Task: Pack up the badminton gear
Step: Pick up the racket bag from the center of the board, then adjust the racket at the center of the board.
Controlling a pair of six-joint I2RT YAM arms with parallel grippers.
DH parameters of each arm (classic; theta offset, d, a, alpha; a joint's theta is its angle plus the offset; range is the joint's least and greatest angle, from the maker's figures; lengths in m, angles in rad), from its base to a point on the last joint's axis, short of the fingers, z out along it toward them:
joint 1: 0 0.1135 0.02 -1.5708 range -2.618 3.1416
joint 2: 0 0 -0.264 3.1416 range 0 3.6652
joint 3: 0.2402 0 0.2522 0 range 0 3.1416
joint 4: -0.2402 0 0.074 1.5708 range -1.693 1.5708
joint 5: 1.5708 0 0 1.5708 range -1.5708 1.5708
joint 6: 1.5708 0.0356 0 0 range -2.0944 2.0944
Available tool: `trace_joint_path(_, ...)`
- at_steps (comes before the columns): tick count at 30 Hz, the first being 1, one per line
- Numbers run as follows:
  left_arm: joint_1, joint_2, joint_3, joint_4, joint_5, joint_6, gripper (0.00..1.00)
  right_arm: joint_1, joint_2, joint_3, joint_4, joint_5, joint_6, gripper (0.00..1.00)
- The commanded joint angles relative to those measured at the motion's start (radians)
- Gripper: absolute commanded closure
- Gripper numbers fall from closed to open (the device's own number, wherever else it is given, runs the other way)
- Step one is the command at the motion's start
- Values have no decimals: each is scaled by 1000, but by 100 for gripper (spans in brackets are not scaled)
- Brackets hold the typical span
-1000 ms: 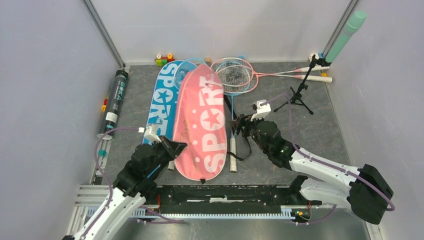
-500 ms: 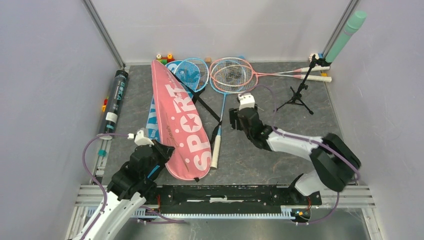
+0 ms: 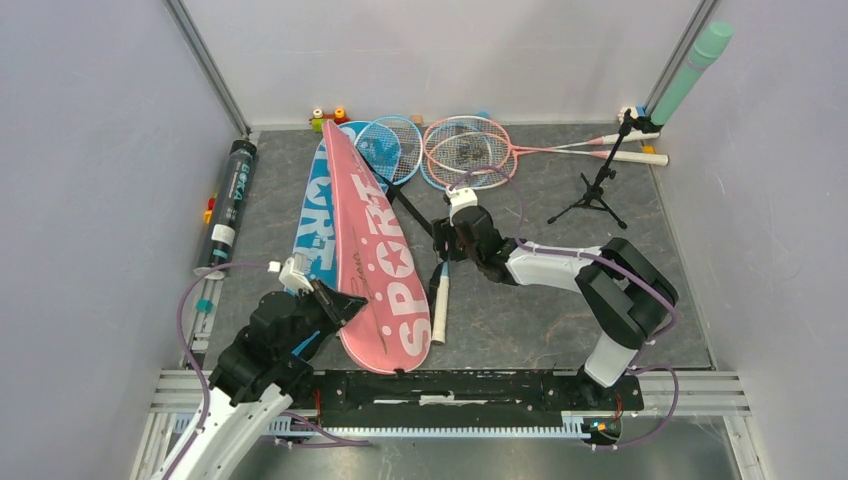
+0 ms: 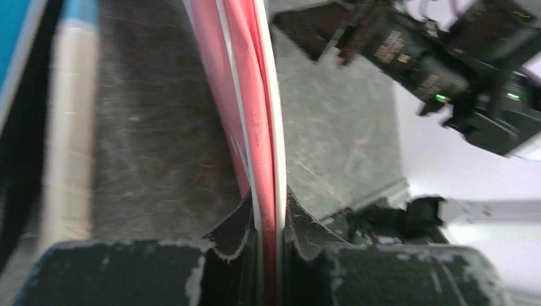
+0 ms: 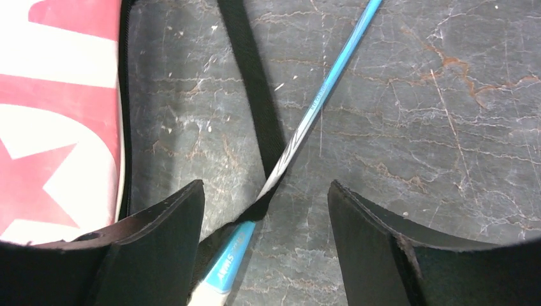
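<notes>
Pink racket bag (image 3: 372, 240) is pinched at its near rim by the left gripper (image 3: 343, 298). The wrist view shows the fingers clenched on the bag's doubled edge, two layers pressed together between them. From that grip the bag stands tilted up on its side and stretches away from the fingertips toward the far wall. Whether its mouth is unzipped I cannot tell.

Just beyond and to the left of that gripper, the blue bag (image 3: 316, 205) lies flat, partly under the pink one. The dark tube (image 3: 230, 200) rests well off to the gripper's left, along the wall.

The right gripper (image 5: 265, 204) is released, its jaws spread and holding nothing. It hovers over the blue racket (image 5: 322, 95), with the thin shaft running out ahead between the fingers and the white handle trailing back toward the arm bases. A black strap (image 5: 252, 83) crosses under the shaft directly ahead of the fingertips, and the pink bag's face lies just to the gripper's left. The pink rackets (image 3: 468, 150) sit beyond this gripper with heads overlapping, their handles pointing off to its right near the tripod stand (image 3: 598, 188).

I judge the packing barely begun. No racket is visibly inside either bag, and both bags look flat. I can make out no shuttlecocks for certain. Left to do, by my reckoning: get a bag open, slide the rackets in, close it, and stow whatever belongs in the tube.
</notes>
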Motion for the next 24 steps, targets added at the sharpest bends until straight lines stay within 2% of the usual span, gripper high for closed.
trace_joint_path(1, 1, 22, 80, 113, 290, -89, 98, 8, -96, -60, 18, -33, -41, 23)
trace_joint_path(4, 1, 81, 98, 79, 344, -116, 98, 15, -182, -127, 37, -54, -70, 22)
trace_joint_path(7, 0, 112, 67, 209, 453, -182, 98, 31, -218, -148, 29, -67, -80, 23)
trace_joint_path(9, 0, 112, 66, 228, 461, -187, 98, 34, -209, -149, 41, -51, -74, 23)
trace_joint_path(13, 1, 101, 79, 162, 429, -154, 98, 28, -88, -28, 19, 102, -49, 26)
trace_joint_path(16, 1, 77, 76, 115, 413, -140, 98, 3, 43, 121, -47, 169, 11, 32)
trace_joint_path(21, 0, 31, 56, 79, 389, -133, 98, -32, 216, 281, -101, 250, 103, 42)
trace_joint_path(24, 0, 27, 59, 72, 389, -118, 98, -31, 266, 281, -118, 274, 157, 44)
